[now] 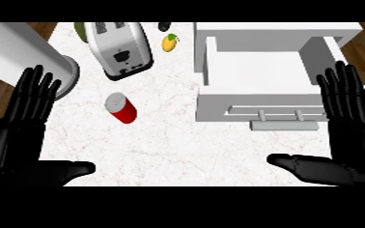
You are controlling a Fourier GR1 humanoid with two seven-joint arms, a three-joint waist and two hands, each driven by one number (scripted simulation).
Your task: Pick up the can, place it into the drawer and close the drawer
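Note:
A red can [122, 108] with a silver top stands upright on the white marble counter [171, 149], left of centre. The white drawer [260, 67] stands pulled open at the right, its inside bare, with a grey handle [283, 124] on its front. My left hand [28, 106] rests open at the left edge, fingers up, thumb stretched toward the middle, a hand's width left of the can. My right hand [342, 101] rests open at the right edge beside the drawer front, thumb pointing left. Neither hand touches anything.
A silver toaster [121, 48] stands behind the can. A yellow-orange fruit [170, 42] lies between toaster and drawer, with a dark object [164, 26] behind it. A grey cylinder [32, 58] slants in at the far left. Something green [80, 29] peeks behind the toaster.

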